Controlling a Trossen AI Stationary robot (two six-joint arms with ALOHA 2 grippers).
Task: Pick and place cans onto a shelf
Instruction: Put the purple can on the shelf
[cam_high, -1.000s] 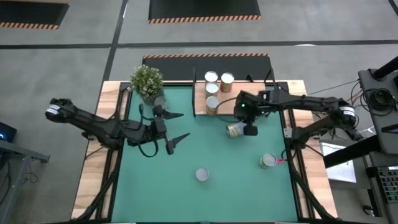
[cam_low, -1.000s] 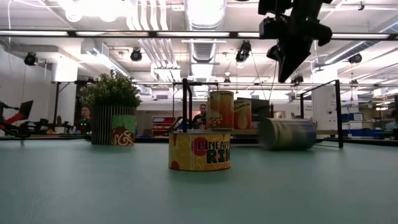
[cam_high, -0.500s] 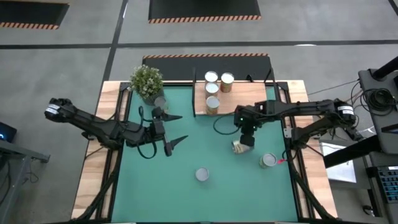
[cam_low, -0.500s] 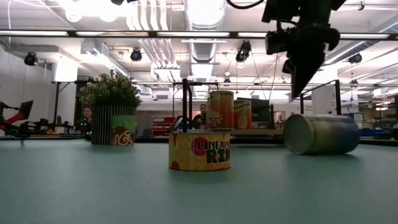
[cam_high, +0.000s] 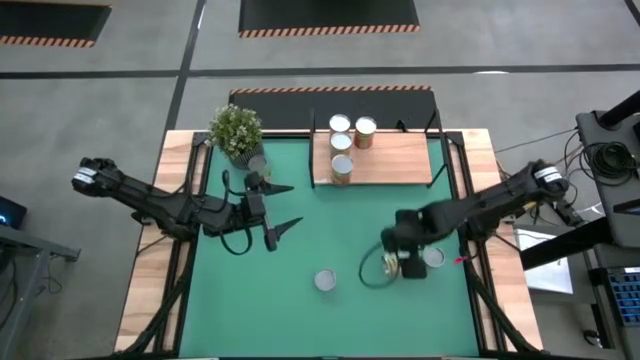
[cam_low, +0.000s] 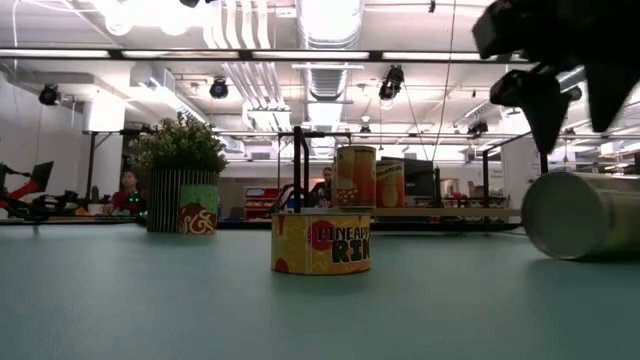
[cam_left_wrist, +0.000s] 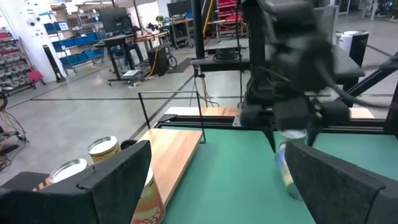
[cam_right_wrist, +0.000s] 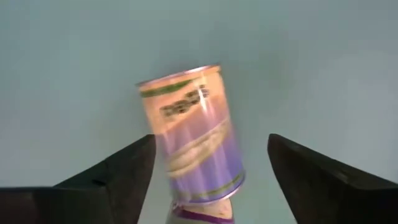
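Since the earlier frame my right gripper (cam_high: 400, 262) has swung toward 6 o'clock, fingers (cam_right_wrist: 311, 171) spread over a toppled can (cam_right_wrist: 193, 134).

- L gripper (cam_left_wrist: 211, 186): own two dark fingers (cam_left_wrist: 118, 177) fill the near edge w/ a wide gap btwn them; jaws apart, nothing held.
- Green mat (cam_left_wrist: 230, 174) covers the surface ahead.
- Shelf (cam_left_wrist: 177, 146): light-wood board w/ thin black frame posts, beside the mat.
- Cans (cam_left_wrist: 102, 148): silvery tops on the shelf's near end, partly hidden by a finger; one orange label shows just below.
- R arm (cam_left_wrist: 289, 68): dark, blurred, coming down over the mat's far side; its gripper (cam_left_wrist: 289, 140) points down, tips apart.
- Pale can (cam_left_wrist: 287, 168) lies on the mat right under that gripper, blurred; can't tell if touching.
- Room beyond: racks, benches, blue bins, grey floor.
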